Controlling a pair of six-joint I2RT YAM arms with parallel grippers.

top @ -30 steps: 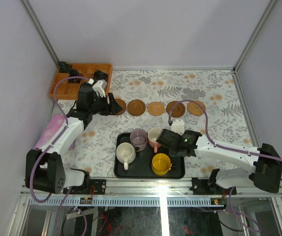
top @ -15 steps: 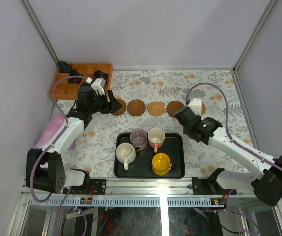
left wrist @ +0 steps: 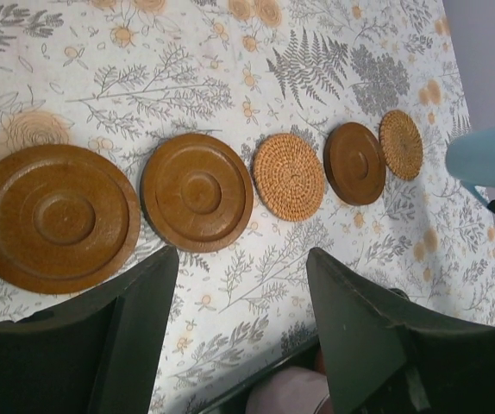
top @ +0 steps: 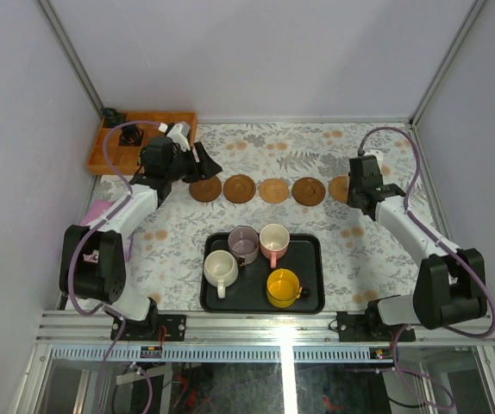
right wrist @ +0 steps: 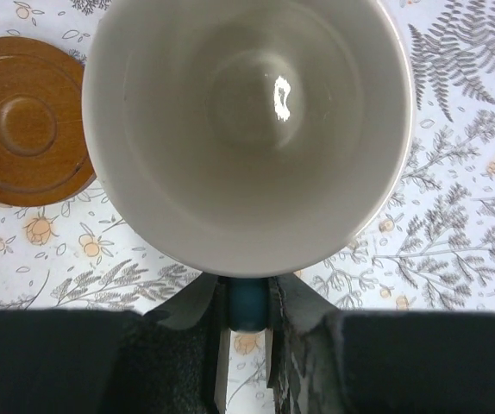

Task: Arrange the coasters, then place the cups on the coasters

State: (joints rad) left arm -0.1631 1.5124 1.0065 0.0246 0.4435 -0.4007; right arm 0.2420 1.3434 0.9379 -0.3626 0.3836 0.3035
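Mug fills the right wrist view, blue handle pinched by right gripper; overhead hides it. Left gripper gapes over the coaster row's left end.

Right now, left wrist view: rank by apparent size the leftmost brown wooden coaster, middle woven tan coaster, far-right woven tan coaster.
1. Leftmost brown wooden coaster
2. Middle woven tan coaster
3. Far-right woven tan coaster
Apparent only: the row recedes from camera; true sizes unsure.

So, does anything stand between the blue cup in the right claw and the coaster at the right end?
Nothing visible does. The end coaster lies bare, with the blue cup in the right claw close by it.
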